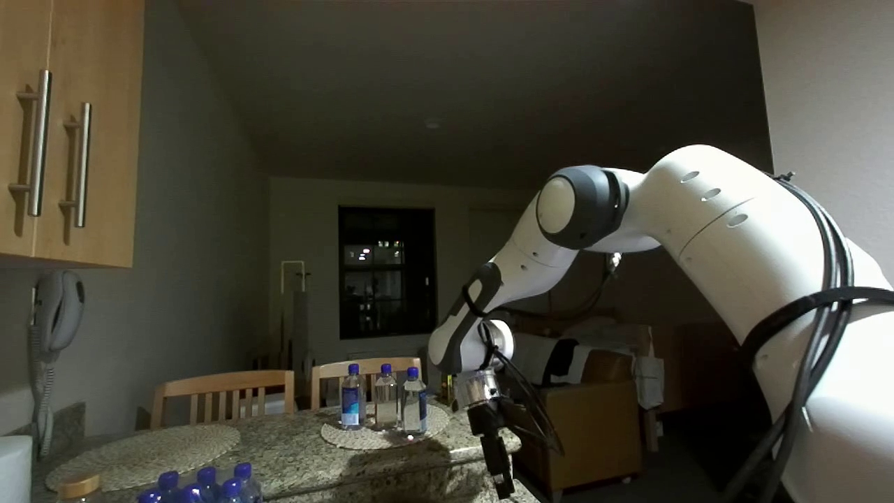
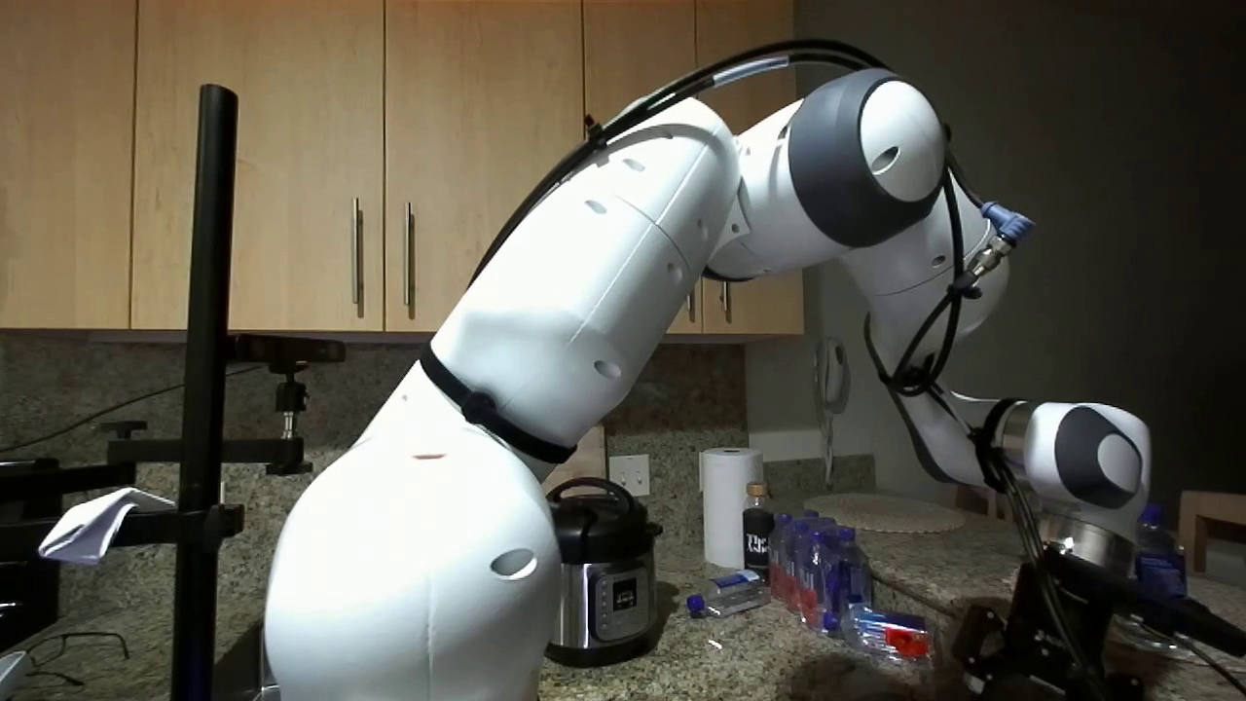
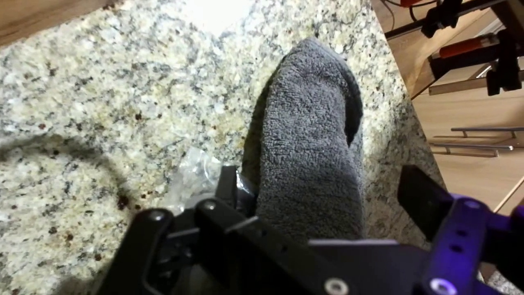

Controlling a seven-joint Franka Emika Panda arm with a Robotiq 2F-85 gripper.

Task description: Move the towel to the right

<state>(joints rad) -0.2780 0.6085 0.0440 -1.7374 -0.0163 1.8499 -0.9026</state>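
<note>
Grey terry towel [image 3: 309, 135], likely soft and light
Best pinched across its width; the Robotiq gripper [image 3: 321, 186] is spread wide.

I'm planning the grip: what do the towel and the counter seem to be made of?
Towel: matte, probably cotton terry, from its fuzzy grey pile; the fibre itself can't be confirmed.
Counter: likely polished granite, from the mottled speckles and bright glare, though a lookalike is possible.

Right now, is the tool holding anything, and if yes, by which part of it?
Nothing is held. In the wrist view, the tool is open; the gray towel shows between its parted fingers, not pinched.
</note>
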